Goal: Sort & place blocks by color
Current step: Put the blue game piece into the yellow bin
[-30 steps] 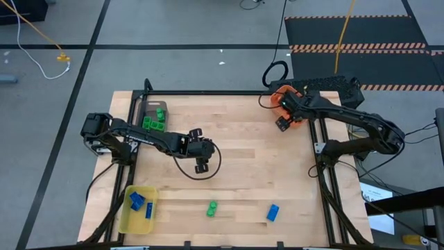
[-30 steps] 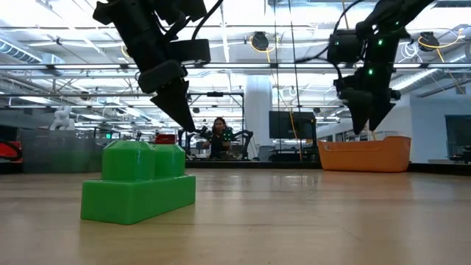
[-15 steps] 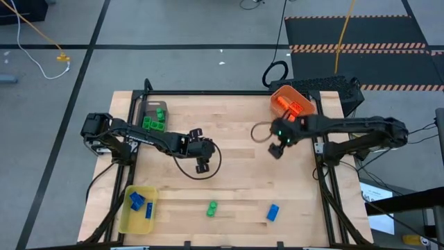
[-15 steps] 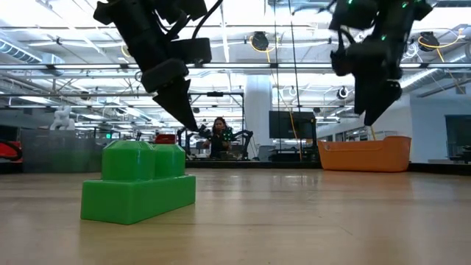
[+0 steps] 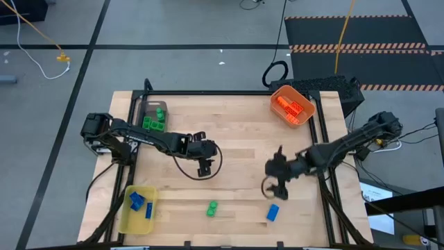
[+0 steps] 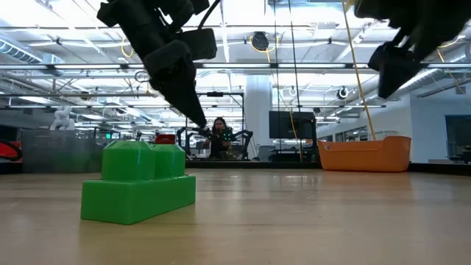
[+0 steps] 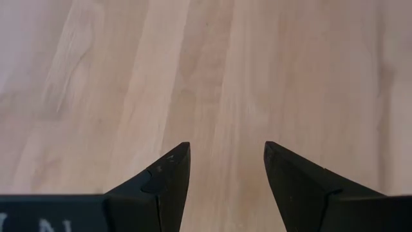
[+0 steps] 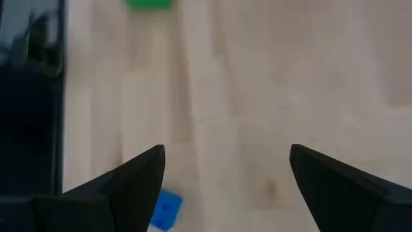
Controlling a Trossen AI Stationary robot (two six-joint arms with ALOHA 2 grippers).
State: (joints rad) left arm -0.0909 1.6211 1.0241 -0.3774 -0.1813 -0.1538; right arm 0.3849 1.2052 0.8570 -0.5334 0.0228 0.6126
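Observation:
A green block [image 5: 212, 207] and a blue block [image 5: 272, 212] lie flat on the wood near the table's near edge. The green block looms large in the low view [image 6: 138, 184]. My right gripper [image 5: 275, 185] hovers open just above and to the far side of the blue block. The right wrist view shows the blue block [image 8: 166, 209] beside one finger and the green block [image 8: 148, 3] farther off. My left gripper [image 5: 203, 167] hangs open over bare wood at mid-table [image 7: 225, 161]. Both grippers hold nothing.
A yellow bin [image 5: 126, 219] at the near left corner holds blue blocks. A grey bin [image 5: 148, 108] at the far left holds green blocks. An orange bin [image 5: 305, 104] at the far right holds orange blocks, and also shows in the low view [image 6: 364, 154]. Bare wood lies between the arms.
My right gripper has swung from the orange bin at the far right corner toward the near edge and inward. It now hangs over the wood just beyond the blue block. The blocks on the table have stayed where they were.

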